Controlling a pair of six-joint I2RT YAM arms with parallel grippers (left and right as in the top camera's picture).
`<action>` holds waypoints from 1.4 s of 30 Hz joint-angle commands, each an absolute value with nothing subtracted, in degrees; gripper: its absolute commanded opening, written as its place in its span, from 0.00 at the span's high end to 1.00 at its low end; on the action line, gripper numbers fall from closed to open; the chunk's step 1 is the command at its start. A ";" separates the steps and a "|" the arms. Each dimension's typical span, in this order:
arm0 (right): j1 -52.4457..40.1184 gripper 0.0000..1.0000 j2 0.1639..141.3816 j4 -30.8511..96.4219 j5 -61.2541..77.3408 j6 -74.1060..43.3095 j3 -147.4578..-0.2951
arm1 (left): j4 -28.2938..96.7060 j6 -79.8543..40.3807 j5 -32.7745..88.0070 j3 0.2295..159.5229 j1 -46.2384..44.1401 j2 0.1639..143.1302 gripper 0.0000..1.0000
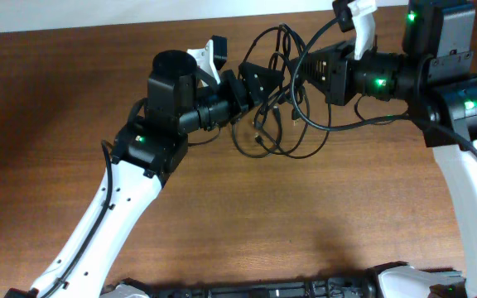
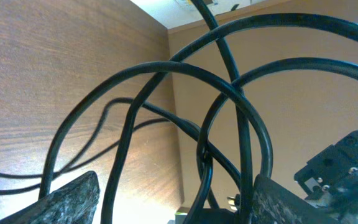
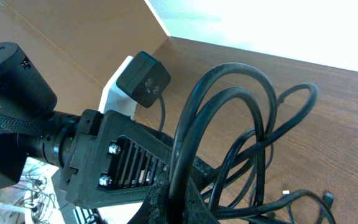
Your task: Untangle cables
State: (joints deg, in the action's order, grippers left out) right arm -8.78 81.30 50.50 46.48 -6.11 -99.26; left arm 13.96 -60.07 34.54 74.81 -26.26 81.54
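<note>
Right gripper (image 3: 173, 202): bottom centre of the right wrist view, fingers pinched together on black strands that rise steeply from them.
Left gripper (image 1: 263, 83): upper centre of the overhead view, fingers (image 2: 73, 199) spread wide, several strands passing through the gap.
Cables (image 1: 277, 106): one tangled bundle of thin black loops, held up between the two grippers, lower loops reaching the table.
Table (image 1: 321, 223): brown wood grain.
Wall (image 1: 98, 12): pale strip along the top edge.

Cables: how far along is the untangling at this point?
Nothing looks done: the cables are one bundle of crossing loops. In hand: the right gripper is shut on several strands, and the left gripper is open with loops running through it. Left: pulling every cord apart.
</note>
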 commanded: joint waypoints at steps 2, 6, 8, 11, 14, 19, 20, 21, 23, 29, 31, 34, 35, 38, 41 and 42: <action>-8.62 0.96 81.10 48.51 49.60 -6.31 -99.66 | 15.75 -53.98 30.68 75.42 -27.29 80.68 0.23; -8.62 0.96 81.10 46.33 51.31 -6.33 -99.66 | 24.88 -48.93 22.06 75.42 -28.60 80.68 0.23; -8.62 0.96 81.10 45.19 51.29 -6.37 -99.66 | 29.74 -47.42 17.82 75.42 -29.12 80.68 0.23; -8.62 0.96 81.10 44.16 51.24 -6.50 -99.66 | 37.26 -45.04 12.36 75.42 -29.26 80.68 0.22; -8.56 0.96 81.10 43.59 51.22 -6.52 -99.66 | 42.57 -45.01 5.82 75.42 -29.26 80.68 0.22; -8.56 0.96 81.03 43.00 51.29 -6.57 -99.66 | 49.39 -44.86 -8.99 75.42 -29.26 80.68 0.20; -8.56 0.96 81.03 43.05 51.27 -6.83 -99.66 | 50.30 -44.86 -11.31 75.42 -29.26 80.68 0.19; -8.56 0.96 81.03 43.05 51.27 -7.22 -99.66 | 51.07 -44.86 -13.45 75.42 -29.26 80.68 0.19; -8.56 0.96 81.03 43.03 51.27 -7.64 -99.66 | 52.07 -44.86 -17.58 75.42 -29.26 80.68 0.18; -8.54 0.96 81.03 43.03 51.20 -7.62 -99.66 | 52.58 -44.86 -22.33 75.42 -29.19 80.68 0.18; -8.49 0.96 81.03 43.05 51.13 -7.62 -99.66 | 52.42 -44.88 -21.56 75.42 -29.19 80.68 0.18; -8.51 0.96 81.03 43.11 50.76 -7.60 -99.66 | 50.81 -44.88 -16.82 75.42 -29.19 80.66 0.11; -8.51 0.96 81.03 43.31 50.70 -7.57 -99.66 | 49.52 -44.88 -14.26 75.42 -29.19 80.66 0.11; -8.51 0.96 81.06 45.47 47.22 -7.33 -99.66 | 44.49 -44.86 -6.92 75.44 -29.19 80.66 0.11; -8.51 0.96 81.06 48.10 44.36 -5.58 -99.66 | 39.22 -44.29 -1.08 75.44 -29.19 80.66 0.14; -8.51 0.96 81.06 48.84 44.34 -4.45 -99.66 | 36.75 -42.46 1.63 75.44 -29.19 80.66 0.14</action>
